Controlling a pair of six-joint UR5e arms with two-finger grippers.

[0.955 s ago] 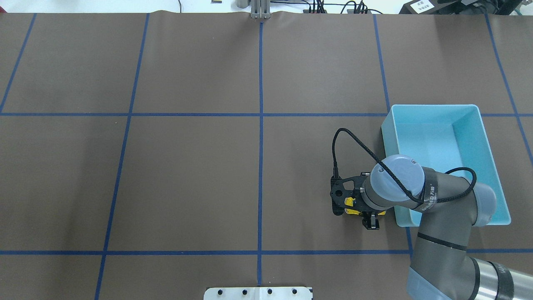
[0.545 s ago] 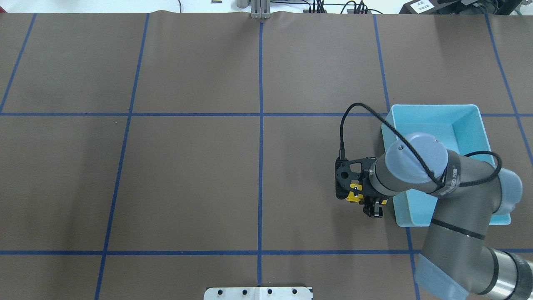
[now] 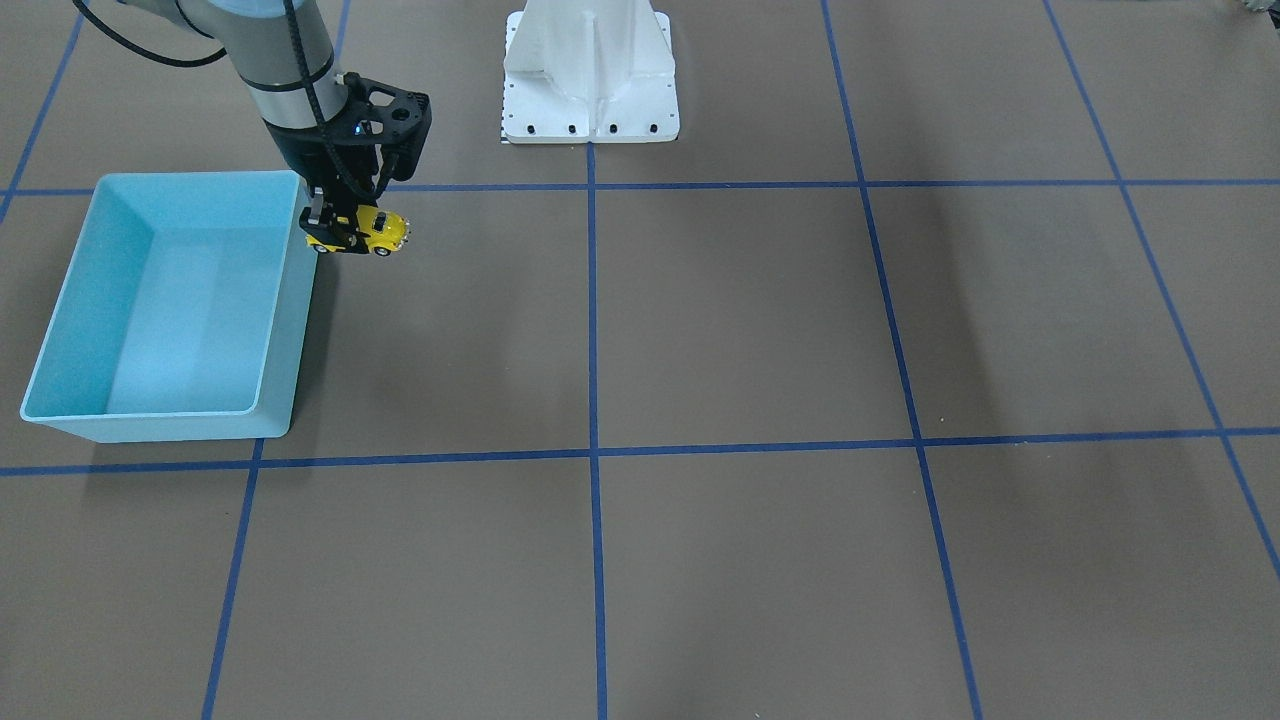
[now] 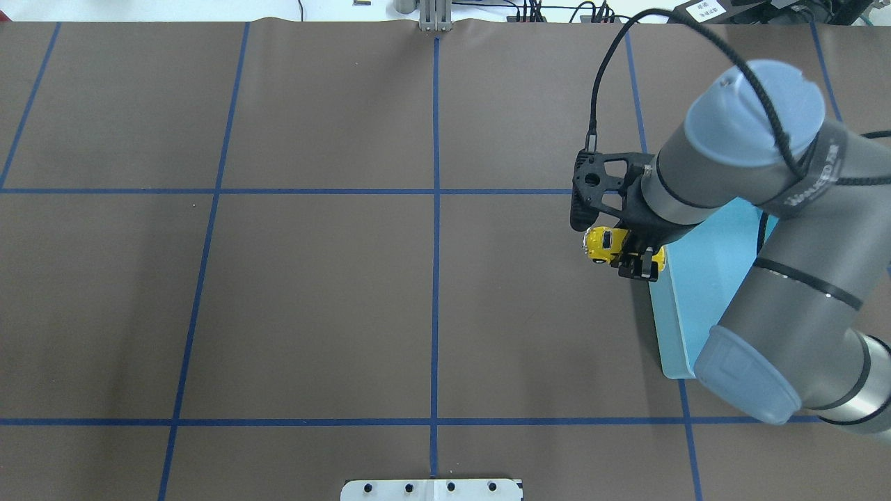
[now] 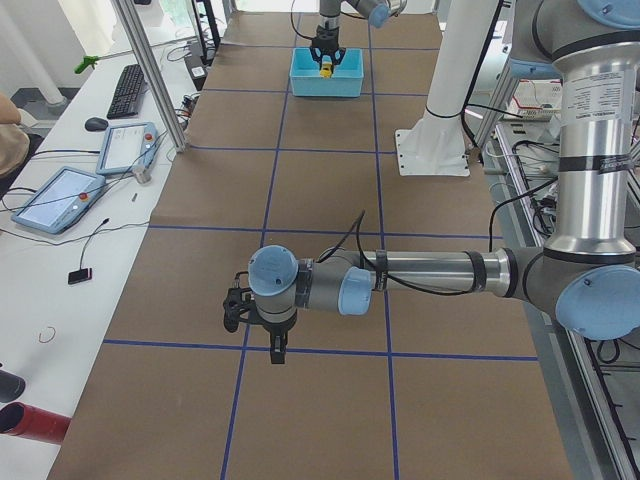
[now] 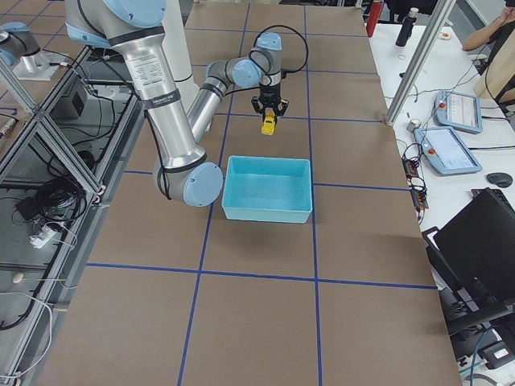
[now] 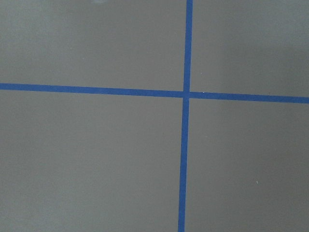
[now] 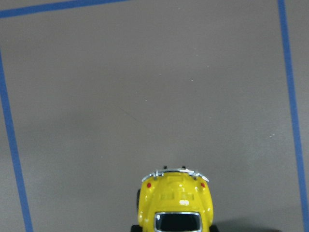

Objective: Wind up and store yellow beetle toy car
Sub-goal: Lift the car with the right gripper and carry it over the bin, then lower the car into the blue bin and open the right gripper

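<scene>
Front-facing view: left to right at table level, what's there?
Light blue rectangular plastic bin → glossy yellow beetle toy car, gripped in the right claw just past the bin's right wall → white metal robot base pedestal. Beyond that, only brown mat with blue tape lines.

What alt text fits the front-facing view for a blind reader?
The right gripper holds the yellow beetle toy car in the air beside a corner of the blue bin. They are over a brown table gridded with blue tape, a white base behind.
</scene>
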